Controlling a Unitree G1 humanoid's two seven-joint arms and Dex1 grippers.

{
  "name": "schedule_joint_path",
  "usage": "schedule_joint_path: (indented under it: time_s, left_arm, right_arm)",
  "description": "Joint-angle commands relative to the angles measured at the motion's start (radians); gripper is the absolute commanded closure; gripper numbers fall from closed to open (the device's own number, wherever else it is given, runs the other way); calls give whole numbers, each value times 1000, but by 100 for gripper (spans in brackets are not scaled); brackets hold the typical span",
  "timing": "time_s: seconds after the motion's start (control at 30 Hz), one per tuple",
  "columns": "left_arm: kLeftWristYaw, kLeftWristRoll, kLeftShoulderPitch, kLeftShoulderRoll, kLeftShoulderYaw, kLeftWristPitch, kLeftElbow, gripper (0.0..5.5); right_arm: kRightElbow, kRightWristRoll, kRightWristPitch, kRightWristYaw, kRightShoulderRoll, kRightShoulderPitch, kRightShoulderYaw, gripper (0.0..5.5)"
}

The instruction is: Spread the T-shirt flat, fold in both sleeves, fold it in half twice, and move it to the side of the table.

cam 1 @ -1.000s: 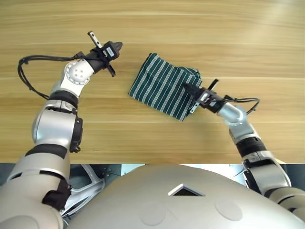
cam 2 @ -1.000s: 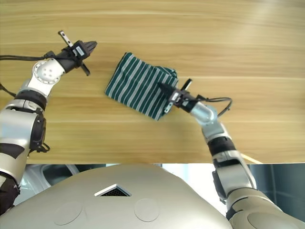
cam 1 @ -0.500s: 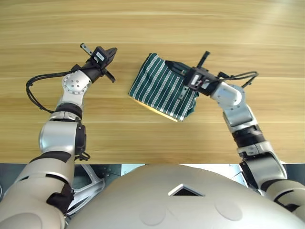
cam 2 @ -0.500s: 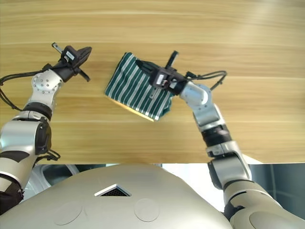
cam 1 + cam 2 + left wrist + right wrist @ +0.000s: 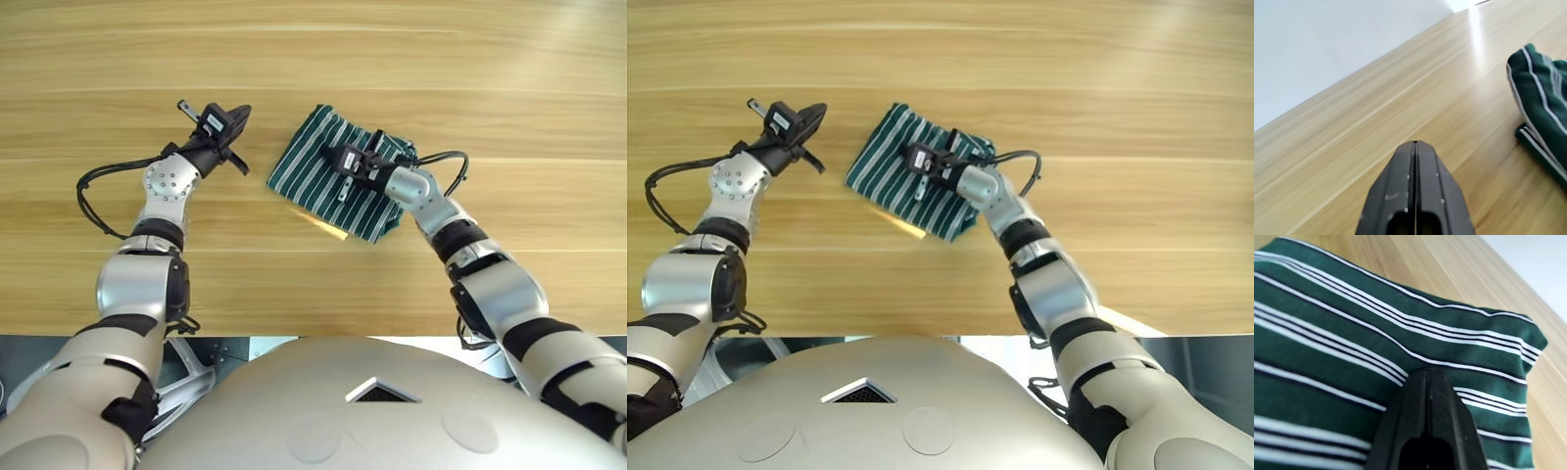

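1. Since a second ago the right gripper [image 5: 330, 151] has swung from the T-shirt's near right corner up and across to its middle, with the right arm reaching farther out over the counter. The left gripper [image 5: 244, 109] has drifted a little nearer the cloth. The T-shirt [image 5: 302, 172] lies about where it did on the counter [image 5: 509, 88].
2. At the left, the left gripper is clenched. The left wrist view shows its two fingers pressed flat together with nothing between them. It hangs low over bare wood, its tip aimed toward the shirt's far left corner, near it but apart from it.
3. In the middle, the T-shirt is a folded, roughly square packet of dark green cloth with thin white stripes. It sits turned at an angle on the counter, roughly central, one corner pointing toward the robot. Its near left edge looks slightly raised, with a bright strip of wood showing just under it.
4. Over the packet, the right gripper rests on top of the cloth, toward its far half. Its fingers [image 5: 1415, 426] are clenched, and the right wrist view shows the stripes bunching into a small ridge right at the tip, so it is pressing on the T-shirt's top layer.
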Motion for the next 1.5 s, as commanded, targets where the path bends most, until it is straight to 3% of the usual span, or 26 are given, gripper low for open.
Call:
schedule_joint_path:
  time_s: [0.03, 0.37, 0.6, 0.83, 0.9, 0.93, 1.0, 1.03, 1.1, 1.2, 1.27, 1.33, 1.43, 1.5]
  left_arm:
    - [-13, -28, 17, -19, 25, 7, -7, 550]
    - [23, -151, 43, -84, 152, 134, 17, 550]
    - [91, -214, 49, -95, 245, 230, 22, 550]
    - [87, -239, 41, -136, 282, 231, 14, 550]
    - [10, -312, 32, -143, 339, 240, 0, 550]
    - [-35, -362, 20, -144, 378, 251, -10, 550]
    - [-112, -460, -9, -148, 453, 272, -31, 550]
    - [-126, -479, -17, -153, 467, 272, -34, 550]
    - [-117, -473, -11, -165, 462, 262, -26, 550]
    - [-88, -448, 21, -179, 445, 251, -6, 550]
    - [-74, -442, 44, -177, 446, 258, 7, 550]
    - [-81, -457, 60, -171, 463, 271, 12, 550]
    - [-138, -502, 80, -169, 509, 277, 5, 550]
    - [-159, -500, 87, -172, 508, 263, 0, 550]
  right_arm:
    - [179, -28, 145, -114, -66, 50, -40, 549]
    - [263, 151, 400, -358, -357, 188, -365, 549]
    - [254, 143, 424, -365, -452, 181, -457, 549]
    - [207, 148, 247, -338, -522, 71, -515, 549]
    - [93, 178, 77, -345, -566, 19, -550, 549]
    - [-82, 212, -9, -328, -570, 22, -574, 549]
    - [-683, 307, -55, -252, -542, 103, -550, 549]
    - [-904, 325, -63, -203, -526, 147, -485, 549]
    - [-1064, 322, -87, -96, -481, 206, -311, 549]
    - [-916, 306, -104, 65, -356, 223, -124, 549]
    - [-784, 443, -73, 225, -258, 225, -98, 549]
    - [-738, 688, 5, 439, -180, 237, -144, 549]
    - [-635, 1035, 241, 735, -70, 210, -313, 549]
    - [-453, 1121, 377, 734, -27, 124, -425, 549]
